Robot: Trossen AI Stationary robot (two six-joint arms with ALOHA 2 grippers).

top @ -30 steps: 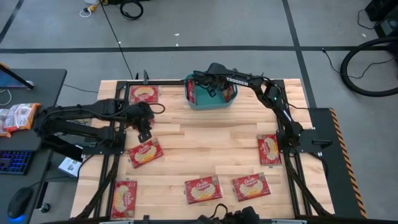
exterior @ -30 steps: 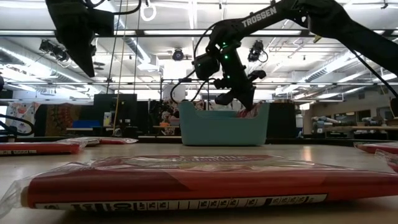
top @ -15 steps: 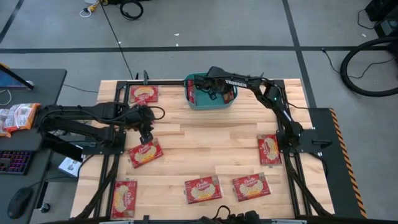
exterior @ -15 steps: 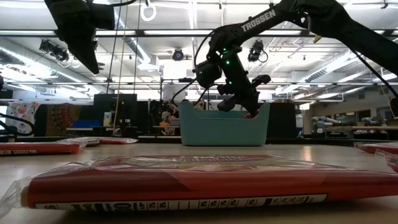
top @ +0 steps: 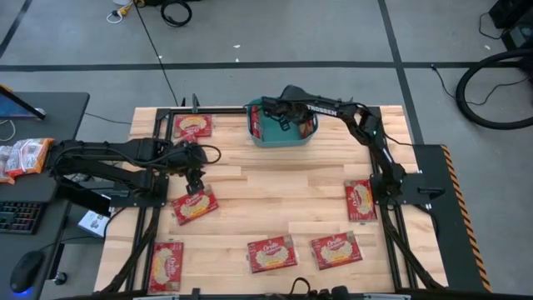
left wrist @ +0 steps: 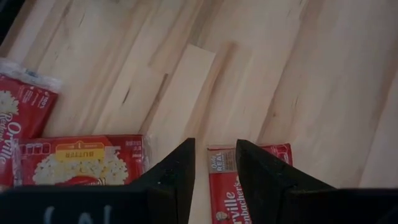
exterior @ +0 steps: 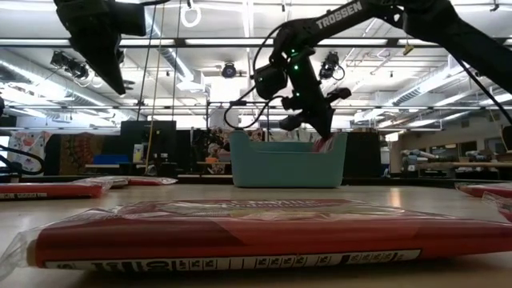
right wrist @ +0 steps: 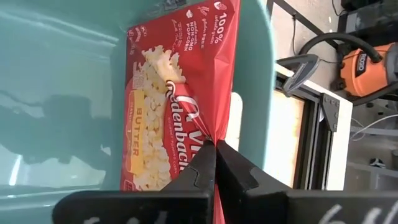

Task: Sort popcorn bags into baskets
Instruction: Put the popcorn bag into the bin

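The teal basket (top: 259,134) (exterior: 284,164) stands at the table's far middle. My right gripper (top: 289,119) (exterior: 322,130) is over it, shut on a red popcorn bag (right wrist: 161,106) (top: 307,125) that stands inside against the basket's right wall. Several more popcorn bags lie flat on the wood, among them one at the far left (top: 193,127) and one at the left (top: 194,204). My left gripper (top: 196,177) (left wrist: 211,158) hangs open above the table, just beyond that left bag, with nothing between its fingers. My right gripper pinches the bag's long side edge (right wrist: 219,127) between its two fingers, and the film gathers into creases there. The fingers slant down from above into the basket. The bag stands on edge inside the basket, its top corner (exterior: 325,144) showing above the rim.
Popcorn bags lie along the near edge (top: 166,265) (top: 271,253) (top: 336,249) and one at the right (top: 361,199). One bag (exterior: 232,236) lies right before the low camera. Paler packets (top: 22,157) sit on the desk left of the table.
My right gripper has rolled at the wrist over the basket, staying shut on the bag, which has turned with it inside the basket. My left arm has stayed nearly still.
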